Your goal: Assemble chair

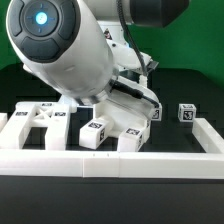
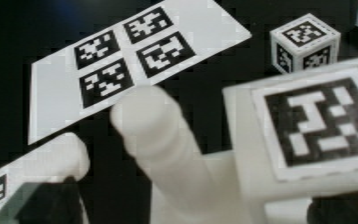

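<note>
Step in hand: I judge that I am going for one of the loose chair parts crowded along the border wall [image 1: 110, 160]. I cannot say for sure which one.
Seat: the X-braced seat [image 1: 38, 116] lies by the walled edge of the tabletop [image 1: 195, 90], toward the exterior view's left.
Blocks: a tagged block [image 1: 97, 130] and a second tagged block [image 1: 133, 130] stand near the middle of that same edge, close together.
Cube: a small tagged cube [image 1: 186, 113] sits well apart, toward the exterior view's right.
Wrist view: a rounded white part [image 2: 167, 145] fills the middle, with a large tagged block [image 2: 318, 130] just beside it and the marker board [image 2: 131, 55] beyond.
Pincer: my pincer [image 1: 128, 104] is low over the middle parts. My own arm hides the fingers in the exterior view, but the wrist view shows they are apart, though I cannot tell whether they are clamped on anything.
Doing it well: I should centre on one part only and descend straight. My fingers must stay clear of the neighbouring block, and flat faces are the ones to grip, since the plastic is glossy and may slip.
Arm pose: my arm leans in from the exterior view's left, with the wrist tipped to point back, away from the walled edge.
</note>
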`<state>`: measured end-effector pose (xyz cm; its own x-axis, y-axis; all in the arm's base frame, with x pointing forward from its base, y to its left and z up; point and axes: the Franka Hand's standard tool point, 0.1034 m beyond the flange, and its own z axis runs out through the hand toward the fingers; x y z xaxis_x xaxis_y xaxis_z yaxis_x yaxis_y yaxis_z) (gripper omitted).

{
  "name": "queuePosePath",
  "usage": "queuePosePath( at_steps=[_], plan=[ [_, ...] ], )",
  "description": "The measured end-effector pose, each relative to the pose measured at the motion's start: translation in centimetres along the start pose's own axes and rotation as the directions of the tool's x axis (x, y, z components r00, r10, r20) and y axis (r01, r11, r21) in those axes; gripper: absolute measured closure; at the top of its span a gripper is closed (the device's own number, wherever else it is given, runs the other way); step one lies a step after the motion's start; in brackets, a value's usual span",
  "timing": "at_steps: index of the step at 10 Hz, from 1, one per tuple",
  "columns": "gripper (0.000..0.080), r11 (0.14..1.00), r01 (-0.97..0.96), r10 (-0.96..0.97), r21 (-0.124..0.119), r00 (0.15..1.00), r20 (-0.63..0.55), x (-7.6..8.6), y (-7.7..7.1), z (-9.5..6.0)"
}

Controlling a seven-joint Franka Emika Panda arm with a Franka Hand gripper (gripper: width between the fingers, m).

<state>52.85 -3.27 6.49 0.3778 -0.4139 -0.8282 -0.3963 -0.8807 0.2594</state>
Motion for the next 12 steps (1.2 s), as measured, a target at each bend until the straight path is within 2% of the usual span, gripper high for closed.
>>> queuePosePath(
  at_steps=[4, 6, 8, 9, 10, 12],
  plan=[
    [0.015, 0.998, 0.035, -0.034, 0.044, 0.999, -0.018, 1.5, 2.4, -1.4],
    [0.015, 0.999, 0.037, -0.034, 0.039, 0.998, -0.061, 1.6, 2.6, -2.3],
    [0.015, 0.998, 0.032, -0.029, 0.045, 0.997, -0.068, 1.8, 2.8, -2.5],
    [0.015, 0.997, 0.049, -0.038, 0.059, 0.984, -0.173, 2.8, 2.0, -3.6],
    [0.015, 0.995, 0.065, -0.042, 0.072, 0.958, -0.285, 2.9, 1.4, -4.4],
    [0.015, 0.992, 0.074, -0.032, 0.098, 0.929, -0.368, 2.5, 1.0, -4.0]
  ],
)
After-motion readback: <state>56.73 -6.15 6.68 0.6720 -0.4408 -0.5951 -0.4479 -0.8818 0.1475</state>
